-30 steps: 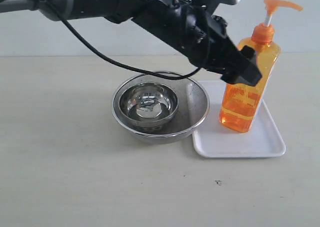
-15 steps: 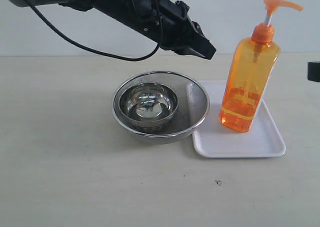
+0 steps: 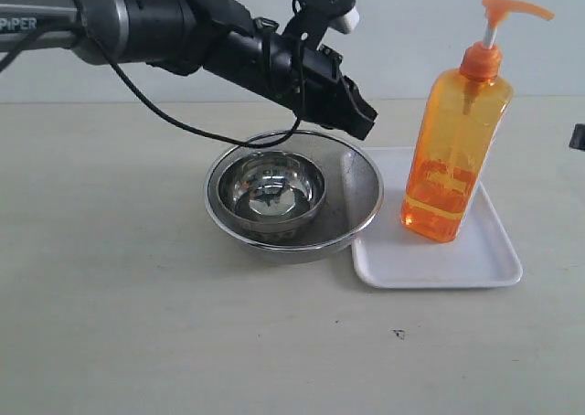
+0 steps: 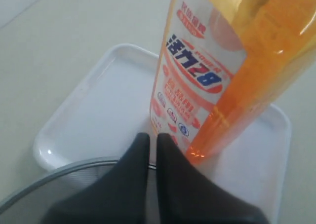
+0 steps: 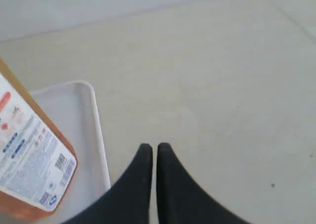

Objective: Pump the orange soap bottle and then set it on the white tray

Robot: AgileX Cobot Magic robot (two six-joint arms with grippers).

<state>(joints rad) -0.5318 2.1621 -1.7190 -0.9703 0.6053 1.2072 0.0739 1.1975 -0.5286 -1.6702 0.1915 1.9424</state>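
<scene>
On white tray, orange soap bottle reads "28".

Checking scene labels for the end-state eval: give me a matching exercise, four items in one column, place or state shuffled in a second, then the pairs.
1. orange soap bottle
2. white tray
3. small steel bowl
4. left pincer

A. nested inside the large steel bowl
B. shut, empty, raised above the large steel bowl
C. standing upright on the tray
D. lying flat next to the large steel bowl

Pairs: 1-C, 2-D, 3-A, 4-B
</scene>
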